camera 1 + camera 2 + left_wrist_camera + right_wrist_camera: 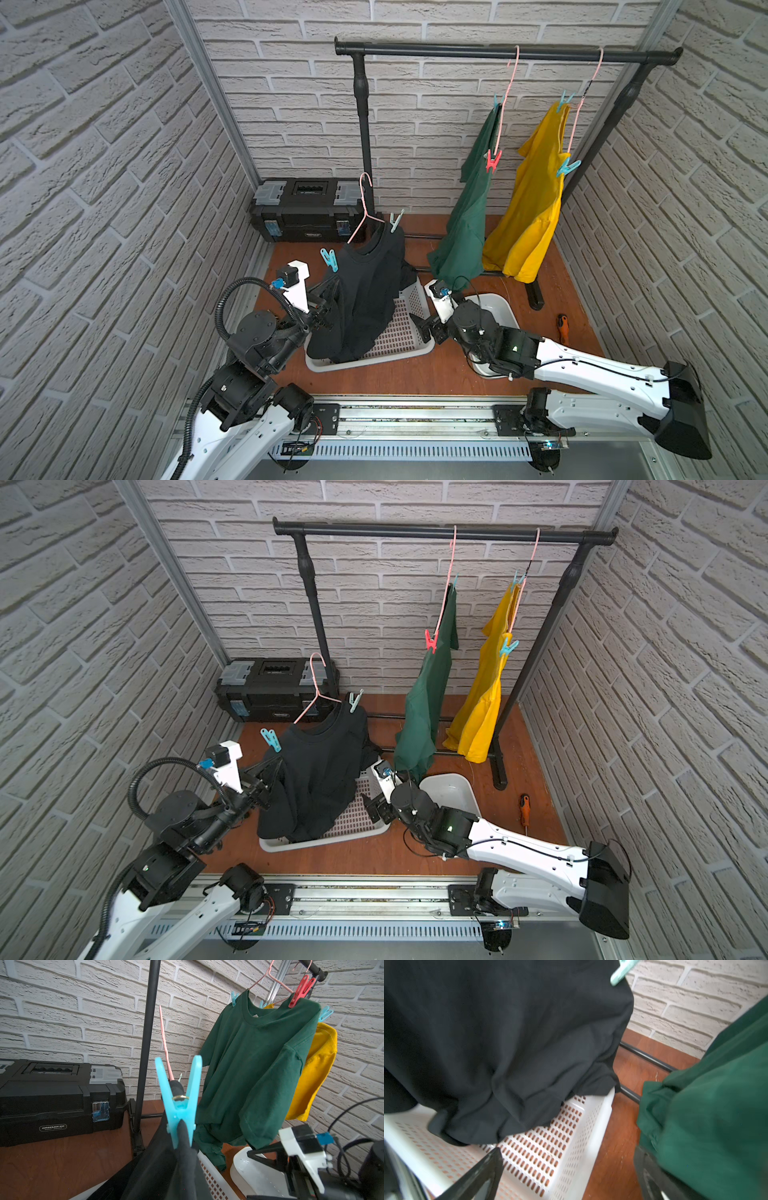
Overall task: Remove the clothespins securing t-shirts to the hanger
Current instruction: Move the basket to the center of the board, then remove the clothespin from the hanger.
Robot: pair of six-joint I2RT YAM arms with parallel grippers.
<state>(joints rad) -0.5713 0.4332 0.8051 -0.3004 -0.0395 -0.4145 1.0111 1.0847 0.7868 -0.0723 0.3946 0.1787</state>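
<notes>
Six clothespins: clipped on the shirts, two apiece (red clothespin on the green).
Black t-shirt: on a pink hanger, not hooked on the black rail, with hem down in the white basket on the table.
Green t-shirt, yellow t-shirt: hung side by side from that rail.
Left jaws: closed on the black t-shirt's cloth just below a teal clothespin.
Right jaws: spread wide, gripped nothing, low over the basket beside the black hem.
</notes>
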